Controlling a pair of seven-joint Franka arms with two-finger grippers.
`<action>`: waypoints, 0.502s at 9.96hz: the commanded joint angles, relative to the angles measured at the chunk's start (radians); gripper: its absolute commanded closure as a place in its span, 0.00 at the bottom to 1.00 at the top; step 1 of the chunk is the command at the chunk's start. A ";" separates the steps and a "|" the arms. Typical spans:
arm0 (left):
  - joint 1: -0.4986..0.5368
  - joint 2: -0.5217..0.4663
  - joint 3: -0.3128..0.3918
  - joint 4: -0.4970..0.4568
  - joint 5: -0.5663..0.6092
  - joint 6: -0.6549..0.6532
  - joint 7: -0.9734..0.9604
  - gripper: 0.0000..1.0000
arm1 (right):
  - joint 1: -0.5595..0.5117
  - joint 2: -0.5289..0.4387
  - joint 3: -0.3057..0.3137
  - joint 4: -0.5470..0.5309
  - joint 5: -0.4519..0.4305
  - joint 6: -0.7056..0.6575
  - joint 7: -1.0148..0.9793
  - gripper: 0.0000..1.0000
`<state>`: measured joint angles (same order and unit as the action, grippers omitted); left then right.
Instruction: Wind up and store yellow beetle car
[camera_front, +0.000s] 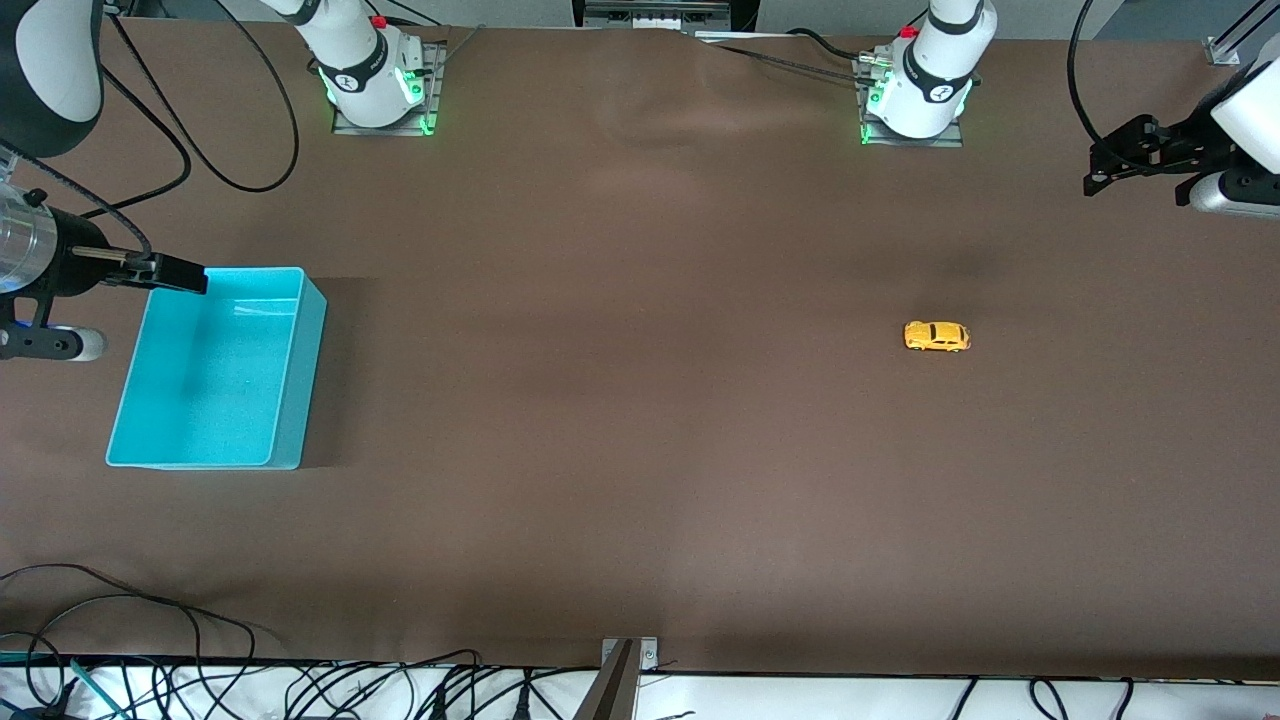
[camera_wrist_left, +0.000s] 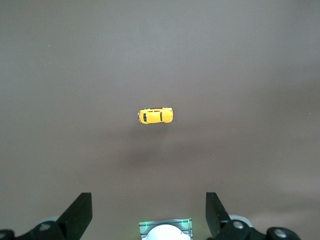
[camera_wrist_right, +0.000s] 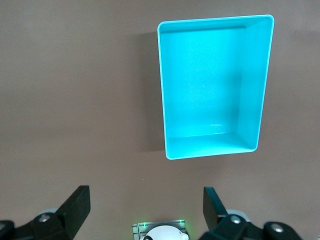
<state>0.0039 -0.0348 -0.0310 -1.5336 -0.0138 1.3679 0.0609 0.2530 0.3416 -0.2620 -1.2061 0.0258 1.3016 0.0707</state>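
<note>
Front view. The yellow beetle car (camera_front: 937, 336) sat on its wheels on the brown counter (camera_front: 620, 420), in the right half of the frame a little above mid-height, toward the left arm's end. Body rounded, yellow-orange, with dark windows; its length ran across the frame. The turquoise bin (camera_front: 300, 370) stood at the left of the frame, toward the right arm's end, well apart from the car. Bin open-topped, rectangular; nothing seen inside it. The right tool (camera_front: 180, 273) hung at the left edge of the frame, over the upper corner of the bin. The left tool (camera_front: 1100, 170) hung at the upper right of the frame over bare counter, well apart from the car. Neither tool held anything. Cables (camera_front: 200, 680) lay along the lower edge of the frame.

Left wrist view. Car (camera_wrist_left: 155, 115) sat near the centre of the frame, seen from above: yellow roof, dark glass at one end. The left tool (camera_wrist_left: 149, 212) showed at the bottom of the frame, fingers spread wide, nothing between them.

Right wrist view. Bin (camera_wrist_right: 255, 90) filled the upper right of the frame, its floor bare and glossy. The right tool (camera_wrist_right: 146, 210) showed at the bottom of the frame, fingers spread wide, gripping nothing.
</note>
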 joint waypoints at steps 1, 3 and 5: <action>0.001 0.015 -0.006 0.038 -0.008 -0.026 -0.009 0.00 | 0.002 -0.023 0.004 -0.023 0.003 0.002 0.001 0.00; 0.001 0.015 -0.009 0.036 -0.008 -0.026 -0.010 0.00 | 0.000 -0.023 0.003 -0.023 0.000 0.004 -0.003 0.00; 0.001 0.015 -0.009 0.036 -0.008 -0.026 -0.009 0.00 | 0.000 -0.024 0.003 -0.023 0.000 -0.001 -0.002 0.00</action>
<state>0.0039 -0.0347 -0.0373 -1.5336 -0.0138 1.3679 0.0609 0.2529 0.3416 -0.2618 -1.2061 0.0258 1.3016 0.0707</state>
